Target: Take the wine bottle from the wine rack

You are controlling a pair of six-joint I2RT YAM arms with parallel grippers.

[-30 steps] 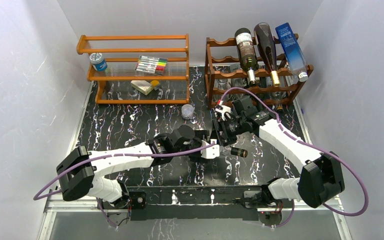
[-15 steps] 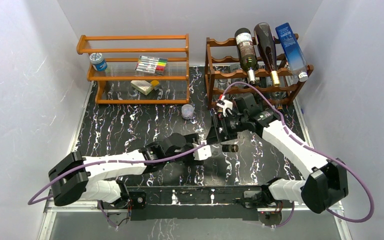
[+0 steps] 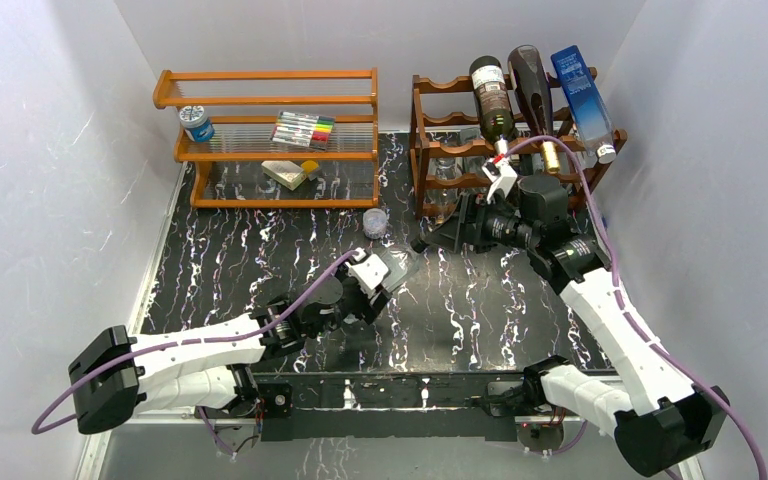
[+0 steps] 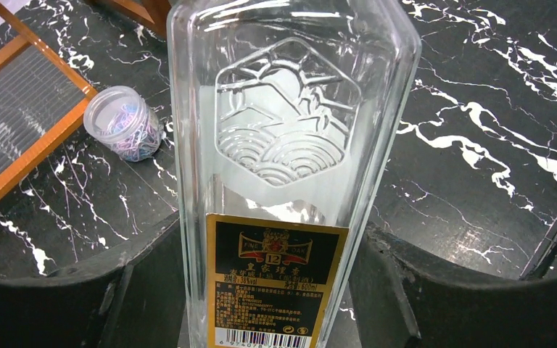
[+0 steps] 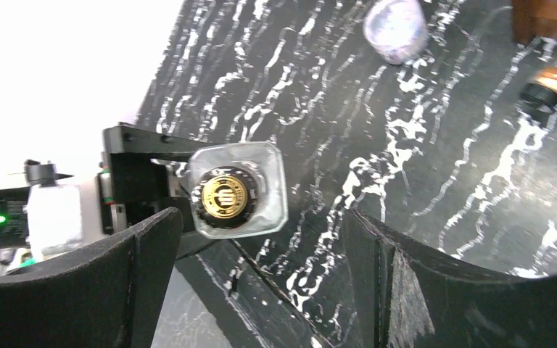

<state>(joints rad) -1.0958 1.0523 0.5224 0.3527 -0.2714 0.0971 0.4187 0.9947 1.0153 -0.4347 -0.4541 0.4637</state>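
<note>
A clear, flat-sided glass wine bottle (image 4: 283,138) with a black and gold label lies between the fingers of my left gripper (image 4: 275,290), which is shut on its body. From above, that gripper (image 3: 375,280) and the bottle (image 3: 398,264) hover over the marbled table, well clear of the dark reddish-brown wine rack (image 3: 430,130). The bottle's gold cap (image 5: 226,194) faces the right wrist camera. My right gripper (image 3: 438,237) stands open and empty near the rack's front, its fingers apart from the bottle (image 5: 238,190).
Three bottles, a green one (image 3: 490,95), a dark one (image 3: 532,85) and a blue one (image 3: 580,95), lie in the rack. An orange shelf (image 3: 270,100) holds pens and a jar. A small jar of clips (image 3: 374,221) stands on the table. White walls close both sides.
My right gripper opened, let go of the bottle and drew back toward the rack. My left arm moved leftward, carrying the bottle with it.
</note>
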